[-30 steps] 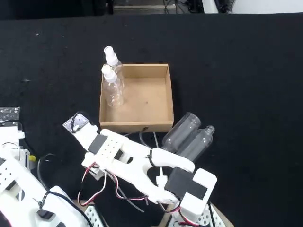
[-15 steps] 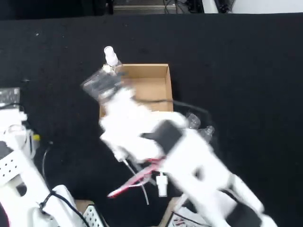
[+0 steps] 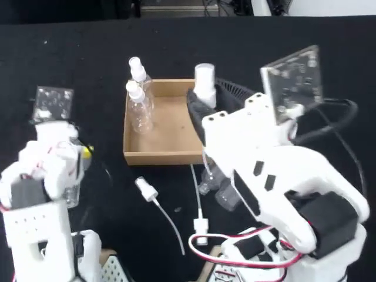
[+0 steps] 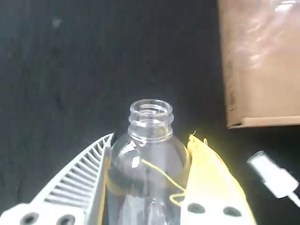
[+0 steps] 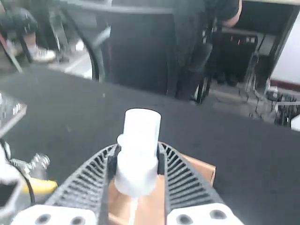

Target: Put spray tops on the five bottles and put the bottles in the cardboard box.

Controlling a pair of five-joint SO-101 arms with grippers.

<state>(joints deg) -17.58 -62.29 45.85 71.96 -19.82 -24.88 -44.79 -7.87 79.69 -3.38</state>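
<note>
My left gripper (image 4: 151, 138) is shut on a clear bottle (image 4: 150, 159) with an open neck, left of the cardboard box (image 4: 258, 65). From above, this bottle (image 3: 73, 191) hangs at the left arm, at my left gripper (image 3: 75, 170). My right gripper (image 5: 138, 149) is shut on a white spray top (image 5: 139, 140), raised over the box's right wall (image 3: 207, 117); the high view shows this spray top (image 3: 204, 79) in black fingers (image 3: 197, 106). Two capped bottles (image 3: 141, 108) stand at the box's left side.
A loose spray top (image 3: 147, 189) with its tube lies in front of the box, and another (image 3: 200, 225) lies nearer the arm bases. Two uncapped bottles (image 3: 212, 181) lie partly under the right arm. Black table stretches behind and to the right of the box.
The right arm swung up from low in front of the box and now holds a spray top above it. The left arm rose into view with the open bottle.
</note>
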